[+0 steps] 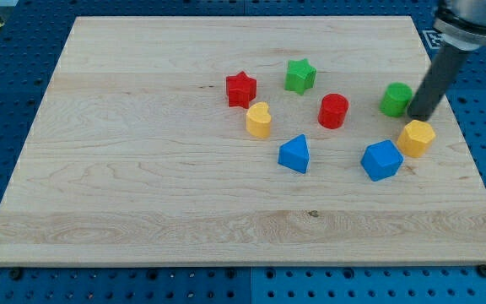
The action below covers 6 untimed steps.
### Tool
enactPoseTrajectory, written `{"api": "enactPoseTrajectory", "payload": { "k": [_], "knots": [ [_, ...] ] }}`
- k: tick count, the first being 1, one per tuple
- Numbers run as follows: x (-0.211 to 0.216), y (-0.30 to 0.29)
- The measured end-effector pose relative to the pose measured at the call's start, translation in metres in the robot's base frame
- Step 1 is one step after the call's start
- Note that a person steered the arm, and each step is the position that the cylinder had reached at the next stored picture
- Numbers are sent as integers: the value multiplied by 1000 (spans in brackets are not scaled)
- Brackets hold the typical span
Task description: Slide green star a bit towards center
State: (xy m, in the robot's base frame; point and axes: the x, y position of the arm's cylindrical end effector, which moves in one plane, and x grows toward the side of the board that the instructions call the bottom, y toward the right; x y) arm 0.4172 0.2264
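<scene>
1. Green star [299, 75]: bright green, several blunt points, flat top face, lying flat on the wooden board [142, 169] right of centre, near the view's top.
2. Neighbours: red star [241, 89] to its left, red cylinder [333, 111] below-right, both apart from it.
3. My tip [418, 115]: well right of the green star, just beside the green cylinder [396, 99], above the yellow hexagon block [416, 138].
4. Pincer: none fitted; plain rod only.

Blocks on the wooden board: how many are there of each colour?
Red: 2, the red star and the red cylinder.
Green: 2, the green star and the green cylinder, which has my tip right beside it.
Yellow: 2, the yellow heart and the yellow hexagon.
Blue: 2, the blue triangle and the blue cube.
Total: 8
</scene>
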Motion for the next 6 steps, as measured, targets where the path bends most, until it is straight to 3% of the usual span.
{"api": "enactPoseTrajectory", "payload": {
  "k": [4, 6],
  "knots": [
    [-41, -165],
    [-88, -170]
  ]
}}
